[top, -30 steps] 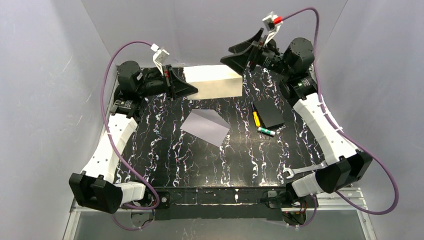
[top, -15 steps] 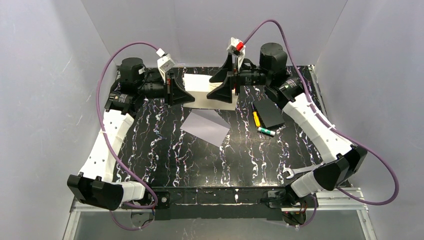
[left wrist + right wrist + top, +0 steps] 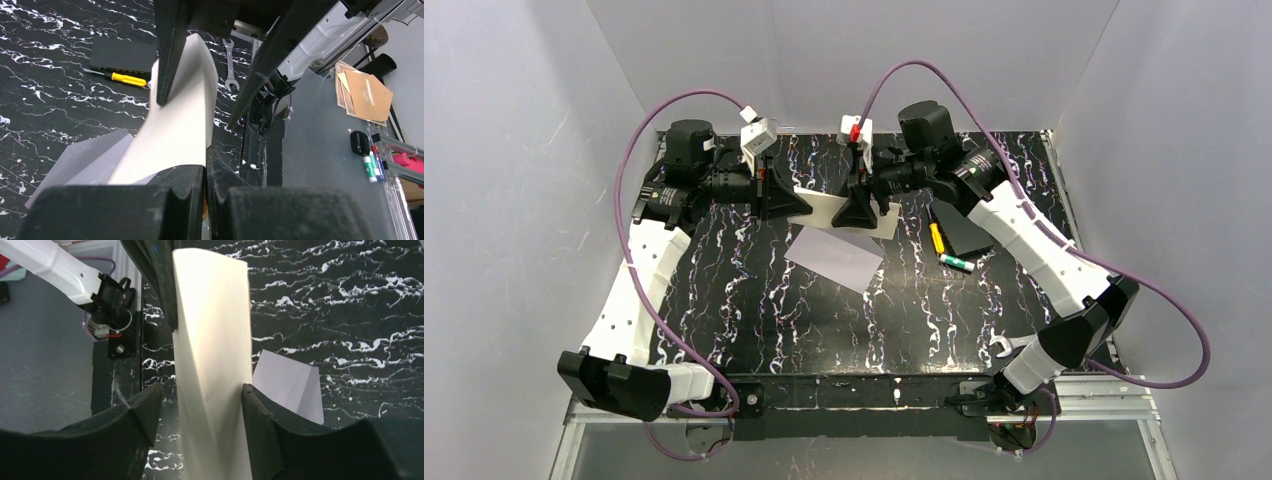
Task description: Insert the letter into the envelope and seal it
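Note:
The cream letter (image 3: 836,212) hangs twisted above the table's back middle, just behind the pale lavender envelope (image 3: 834,256), which lies flat on the black marbled tabletop. My left gripper (image 3: 796,203) is shut on the letter's left end; in the left wrist view its pads (image 3: 192,175) pinch the letter (image 3: 182,120). My right gripper (image 3: 861,200) straddles the sheet's other end and is open. In the right wrist view the right pad (image 3: 252,405) touches the letter (image 3: 212,365), while the left pad stands clear of it. The envelope (image 3: 290,385) shows beyond.
A small black notebook (image 3: 964,228) sits right of the envelope, with a yellow-handled screwdriver (image 3: 936,238) and a green-white marker (image 3: 957,262) beside it. A wrench (image 3: 1022,342) lies near the right arm's base. White walls enclose the table on three sides.
The right gripper swung from the back right, left and down, to straddle the letter, its jaws narrowing. The left gripper, holding the letter, shifted slightly forward; the sheet now twists.

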Action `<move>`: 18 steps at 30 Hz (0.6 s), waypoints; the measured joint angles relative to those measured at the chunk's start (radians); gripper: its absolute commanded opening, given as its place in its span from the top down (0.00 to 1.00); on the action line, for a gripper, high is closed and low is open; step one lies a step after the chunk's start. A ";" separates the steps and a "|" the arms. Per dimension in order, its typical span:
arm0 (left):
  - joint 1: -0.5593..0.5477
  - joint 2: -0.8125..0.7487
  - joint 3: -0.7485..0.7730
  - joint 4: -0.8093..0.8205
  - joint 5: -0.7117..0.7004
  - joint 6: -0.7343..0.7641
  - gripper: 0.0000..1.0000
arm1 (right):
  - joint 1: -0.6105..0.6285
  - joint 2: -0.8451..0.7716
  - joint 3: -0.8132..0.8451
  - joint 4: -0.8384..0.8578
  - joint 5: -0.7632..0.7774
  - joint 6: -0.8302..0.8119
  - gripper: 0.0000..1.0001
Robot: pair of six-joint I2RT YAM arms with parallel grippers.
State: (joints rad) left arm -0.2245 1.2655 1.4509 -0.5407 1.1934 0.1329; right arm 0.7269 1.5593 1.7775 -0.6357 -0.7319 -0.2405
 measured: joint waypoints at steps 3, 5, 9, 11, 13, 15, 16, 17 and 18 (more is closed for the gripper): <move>0.000 0.000 0.010 -0.036 -0.006 0.034 1.00 | 0.000 0.004 0.000 -0.046 0.023 -0.026 0.45; 0.000 0.000 0.022 -0.069 -0.019 0.063 1.00 | 0.000 0.004 0.001 -0.057 0.027 -0.035 0.47; 0.000 0.003 0.058 -0.159 -0.064 0.140 1.00 | 0.000 0.004 0.005 -0.086 0.026 -0.048 0.53; 0.000 0.005 0.076 -0.198 -0.080 0.172 1.00 | 0.000 0.005 0.016 -0.104 0.018 -0.047 0.56; 0.000 0.005 0.083 -0.218 -0.087 0.193 1.00 | 0.001 0.012 0.034 -0.124 0.013 -0.044 0.58; 0.000 0.006 0.084 -0.235 -0.097 0.210 1.00 | 0.005 0.027 0.058 -0.134 0.011 -0.042 0.60; 0.000 0.006 0.084 -0.240 -0.104 0.215 1.00 | 0.008 0.036 0.069 -0.138 0.011 -0.042 0.61; 0.000 0.008 0.084 -0.247 -0.112 0.220 1.00 | 0.011 0.046 0.078 -0.143 0.011 -0.042 0.63; 0.000 0.009 0.084 -0.251 -0.119 0.226 1.00 | 0.016 0.055 0.085 -0.151 0.011 -0.040 0.65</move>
State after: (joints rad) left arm -0.2245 1.2743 1.5349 -0.7918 1.0748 0.3588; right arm 0.7425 1.6146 1.8629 -0.7868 -0.7204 -0.2806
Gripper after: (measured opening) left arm 0.007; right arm 0.395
